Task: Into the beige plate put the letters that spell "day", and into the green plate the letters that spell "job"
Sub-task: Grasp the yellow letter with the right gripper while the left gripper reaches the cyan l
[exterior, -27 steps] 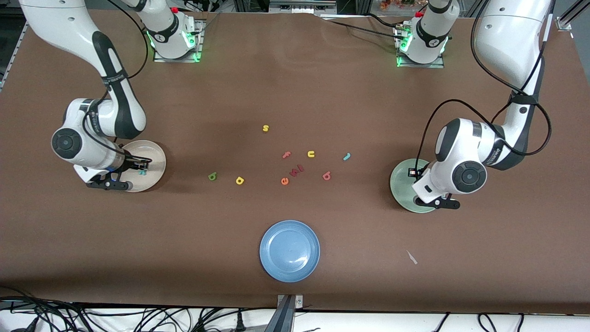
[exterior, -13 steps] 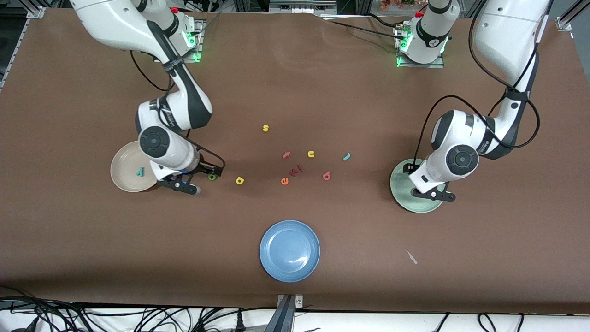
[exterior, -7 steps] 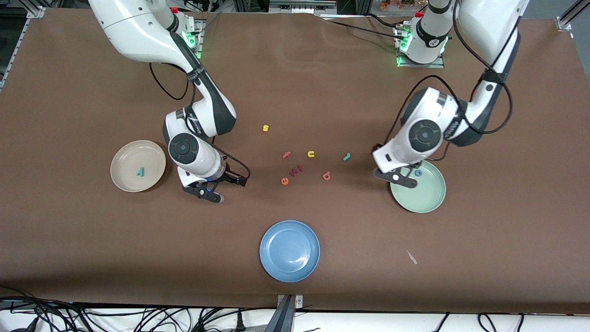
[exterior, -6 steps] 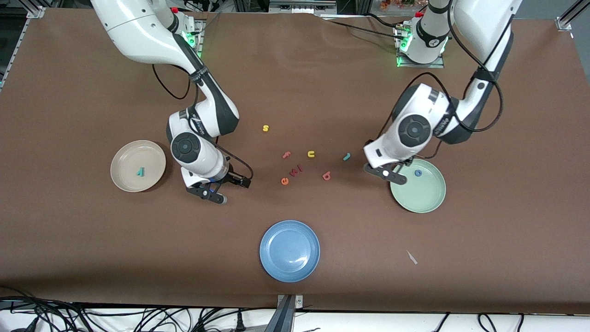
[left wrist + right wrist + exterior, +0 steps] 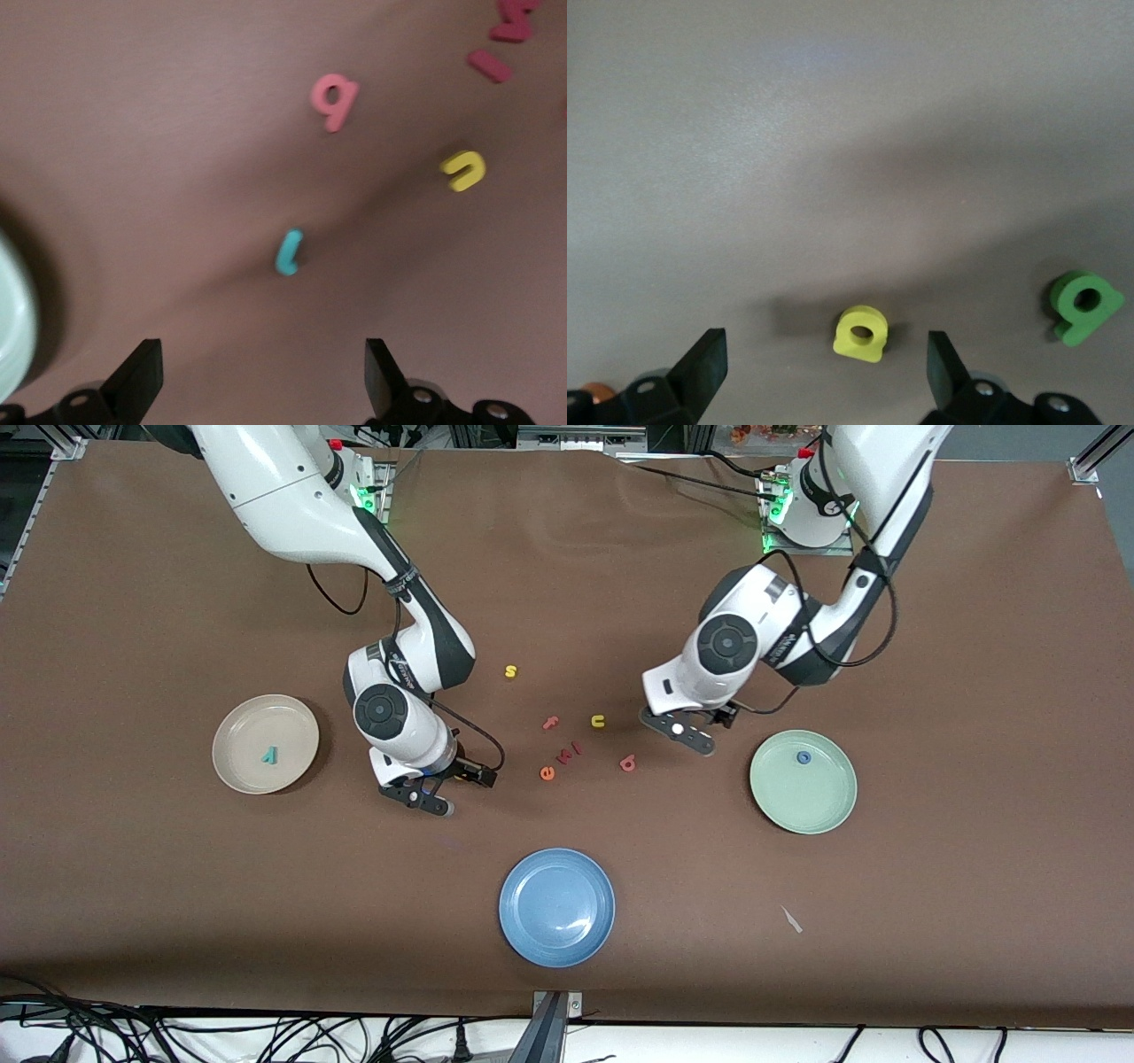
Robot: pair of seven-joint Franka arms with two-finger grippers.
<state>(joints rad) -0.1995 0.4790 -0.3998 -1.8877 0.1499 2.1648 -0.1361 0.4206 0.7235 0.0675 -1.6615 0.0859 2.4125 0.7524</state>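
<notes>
The beige plate (image 5: 241, 772) holds the teal y (image 5: 268, 755). On the green plate (image 5: 803, 802) lies the blue o (image 5: 803, 757). My right gripper (image 5: 456, 788) hangs open over the yellow a (image 5: 862, 334), which lies between its fingers in the right wrist view, with the dark green d (image 5: 1085, 305) beside it. The arm hides both letters in the front view. Toward the green plate, my left gripper (image 5: 704, 731) is open high above the teal j (image 5: 289, 251). The salmon b (image 5: 628, 762) lies beside it, nearer the front camera.
A blue plate (image 5: 556, 906) sits near the table's front edge. A yellow s (image 5: 510, 671), salmon f (image 5: 550, 723), yellow u (image 5: 598, 721), orange e (image 5: 547, 773) and red letters (image 5: 571, 751) lie mid-table.
Both arms left their plates and swung toward the middle. The right gripper passed the d and now hovers over the a. The left gripper moved from the green plate to over the j.
</notes>
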